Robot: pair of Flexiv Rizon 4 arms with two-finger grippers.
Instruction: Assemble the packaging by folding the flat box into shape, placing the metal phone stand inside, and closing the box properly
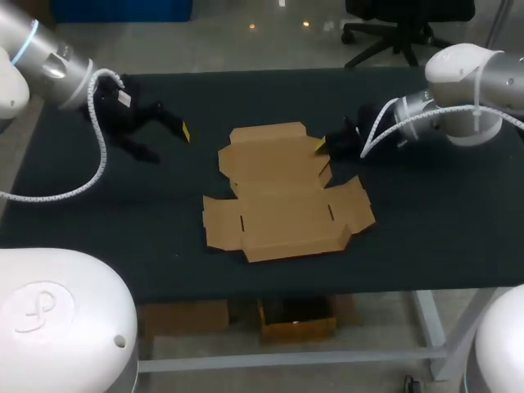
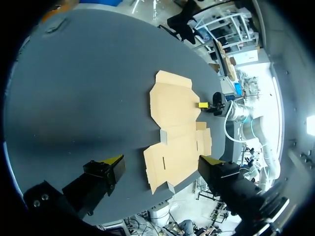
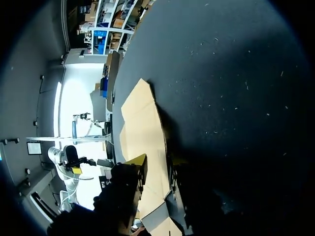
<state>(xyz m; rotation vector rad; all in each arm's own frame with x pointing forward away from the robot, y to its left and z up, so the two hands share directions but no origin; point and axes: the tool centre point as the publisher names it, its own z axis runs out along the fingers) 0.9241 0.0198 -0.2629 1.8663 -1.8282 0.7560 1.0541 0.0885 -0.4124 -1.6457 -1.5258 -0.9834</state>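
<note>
One flat cardboard box (image 1: 282,196) lies unfolded on your worktop (image 1: 442,221), from the centre toward 6 o'clock. You have two pincers. The left pincer (image 2: 162,161) hangs released, fingers wide, well apart at the box's 10 o'clock. The right pincer (image 3: 158,164) is closing, fingers astride the box's edge at 2 o'clock.

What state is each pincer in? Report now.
Left pincer: open, holding nothing.
Right pincer: closing, at the flat box edge, not gripping it.
</note>
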